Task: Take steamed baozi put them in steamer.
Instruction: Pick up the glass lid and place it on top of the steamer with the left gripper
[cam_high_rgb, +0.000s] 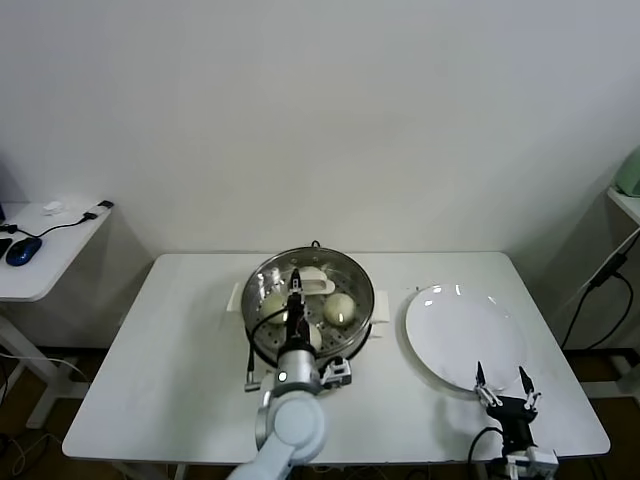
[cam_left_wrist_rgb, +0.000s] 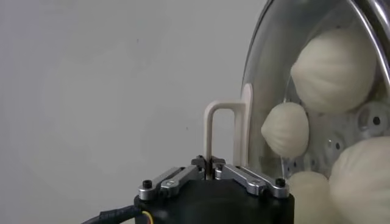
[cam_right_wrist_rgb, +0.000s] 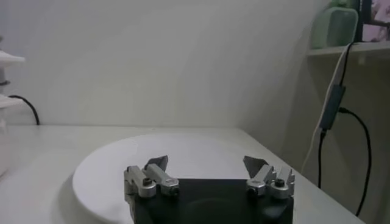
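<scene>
White wall (cam_high_rgb: 320, 100), white table (cam_high_rgb: 170, 350), side desk (cam_high_rgb: 50, 250)

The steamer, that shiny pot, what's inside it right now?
Inside the steamer lie cream-white buns on a tray with holes; the left wrist view shows four. The left end effector, shut over the pot, hides part of the tray in the head view.

You see cream-white steamed baozi (cam_high_rgb: 340, 308) with pleated ridges in the shiny silver, hole-dotted steamer (cam_high_rgb: 352, 281); a plain white plate (cam_high_rgb: 450, 335) lies on the white table (cam_high_rgb: 170, 350).
</scene>
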